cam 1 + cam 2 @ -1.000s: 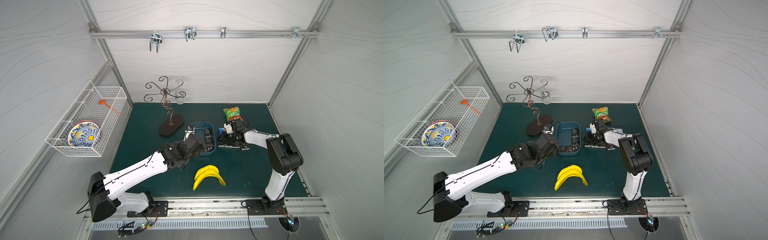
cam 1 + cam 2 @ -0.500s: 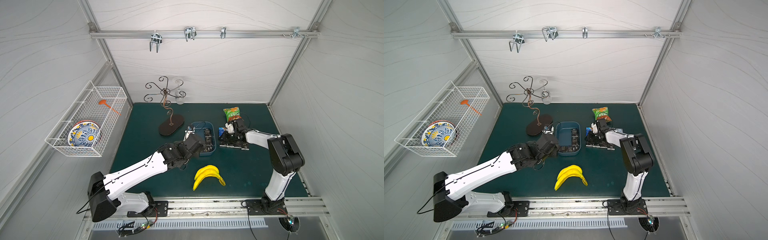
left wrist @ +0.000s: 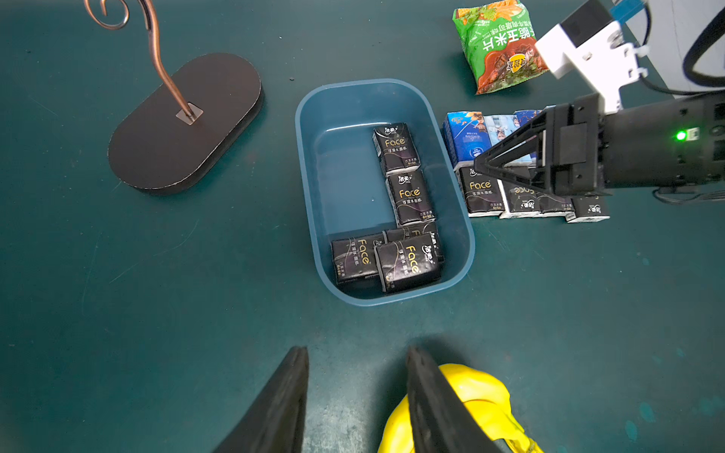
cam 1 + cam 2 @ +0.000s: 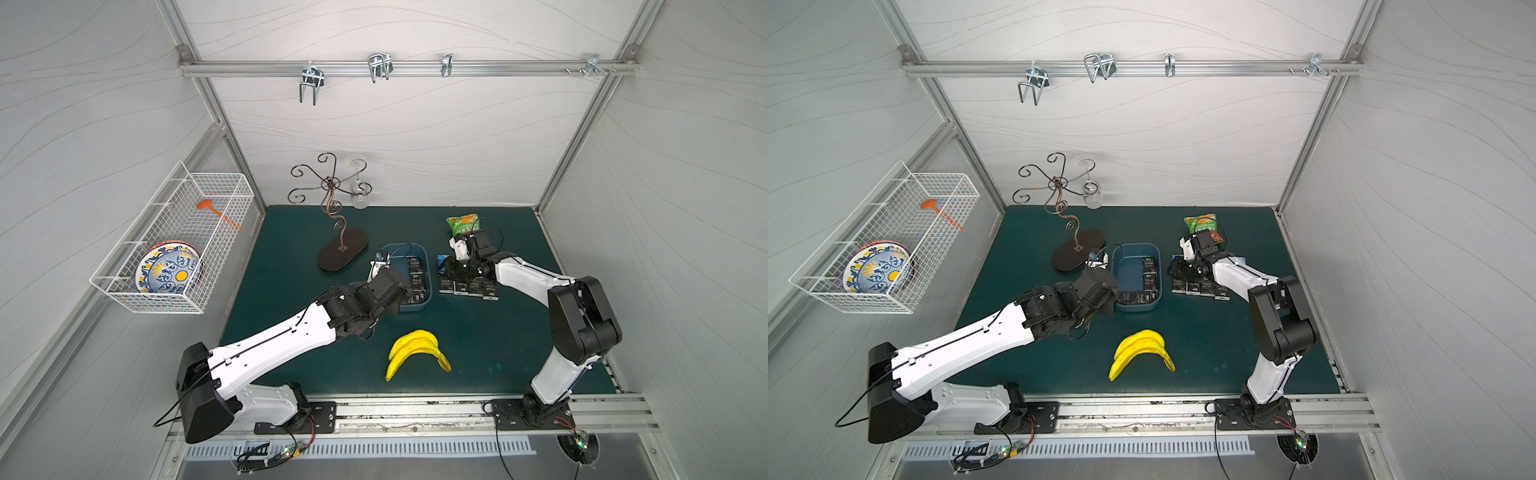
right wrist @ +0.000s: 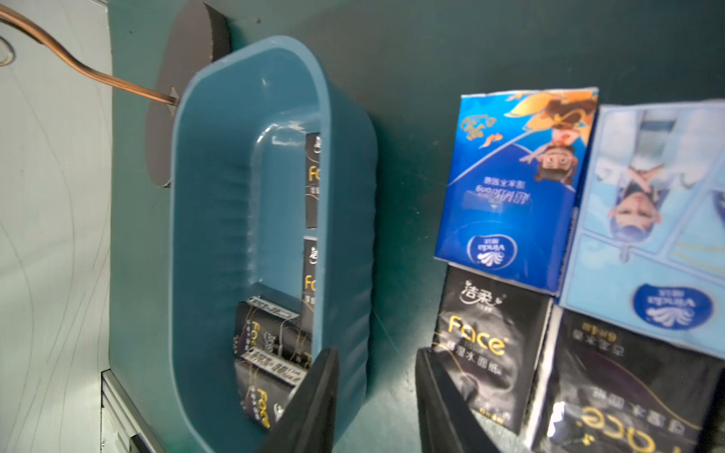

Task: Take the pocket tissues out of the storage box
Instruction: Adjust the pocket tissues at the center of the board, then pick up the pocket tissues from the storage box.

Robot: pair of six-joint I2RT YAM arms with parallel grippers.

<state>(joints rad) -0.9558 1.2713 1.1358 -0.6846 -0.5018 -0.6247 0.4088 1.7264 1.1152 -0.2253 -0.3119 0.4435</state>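
Observation:
The storage box [image 4: 428,266] [image 3: 302,157] is a blue-grey tub in the middle of the green mat. Several black pocket tissues [image 3: 408,196] [image 4: 1148,276] lie inside it, along its right side and near end. More pocket tissues, black and blue, lie in rows [image 4: 467,286] [image 5: 510,188] on the mat just right of the box. My right gripper [image 5: 376,353] [image 3: 476,168] hovers low over the edge of those rows beside the box, open, with only mat between its fingers. My left gripper [image 3: 356,351] is open and empty, hovering over the mat short of the box's near end.
Bananas [image 4: 415,349] lie on the mat in front of the box, close to the left gripper. A green-orange snack bag [image 4: 463,224] is behind the outside packs. A metal stand on a dark oval base [image 4: 343,249] holds a hanging glass [image 4: 359,195]. A wire basket [image 4: 174,241] hangs on the left wall.
The right gripper's jaws have spread a little and it has shifted slightly over the outside packs. The left arm has stayed where it was.

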